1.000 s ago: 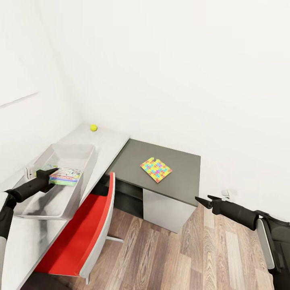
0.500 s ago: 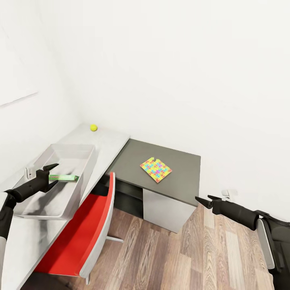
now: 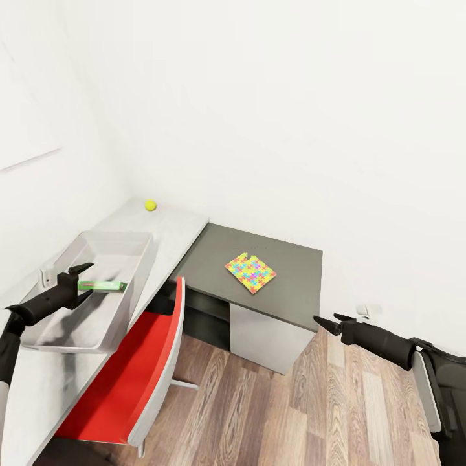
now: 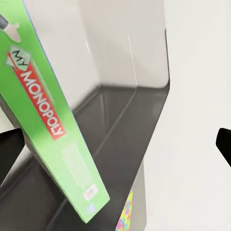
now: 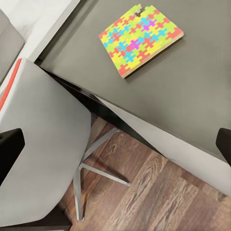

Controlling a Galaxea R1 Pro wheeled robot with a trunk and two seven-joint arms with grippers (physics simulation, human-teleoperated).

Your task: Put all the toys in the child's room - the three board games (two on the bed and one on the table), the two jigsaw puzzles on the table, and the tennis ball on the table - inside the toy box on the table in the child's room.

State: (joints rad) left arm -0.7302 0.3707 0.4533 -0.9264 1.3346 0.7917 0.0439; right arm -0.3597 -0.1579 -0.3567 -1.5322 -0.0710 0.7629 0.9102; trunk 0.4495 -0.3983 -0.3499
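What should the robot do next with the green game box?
Probably draw the left gripper back up out of the toy box. Its fingers stand open and the green Monopoly box sits on edge inside, no longer gripped. The jigsaw puzzle and tennis ball wait outside.

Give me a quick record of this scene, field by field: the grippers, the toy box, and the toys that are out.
left gripper: open, over the toy box
right gripper: open, empty, above the floor
toy box: light grey bin on the light table
board game: green Monopoly box, on edge inside the toy box
jigsaw puzzle: flat on the dark table
tennis ball: far end of the light table
red chair: in front of the tables
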